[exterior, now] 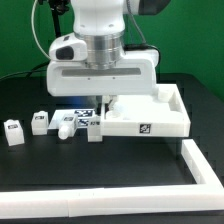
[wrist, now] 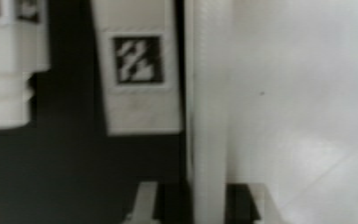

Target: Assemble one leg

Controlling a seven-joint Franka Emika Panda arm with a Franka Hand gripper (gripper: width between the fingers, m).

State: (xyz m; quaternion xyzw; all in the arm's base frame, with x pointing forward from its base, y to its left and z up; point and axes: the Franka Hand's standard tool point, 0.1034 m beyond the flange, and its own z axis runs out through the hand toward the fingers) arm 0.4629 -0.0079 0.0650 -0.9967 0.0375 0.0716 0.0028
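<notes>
Nothing here that anyone could actually read: no letters, numbers or brand names anywhere. The only signs are black-and-white square marker tags. One such tray tag (exterior: 143,127) sits on the front wall of the big flat white rimmed plastic tray-like piece (exterior: 172,126). The small white plastic square-sectioned legs (exterior: 40,122), lined up on the black tabletop (exterior: 60,165) toward the exterior view's left, show dark tag patches too small to make out. In the wrist view, one white leg (wrist: 140,108) carries a leg tag (wrist: 139,58): blurry pale diagonal strokes on black, white border, pattern not decodable.
</notes>
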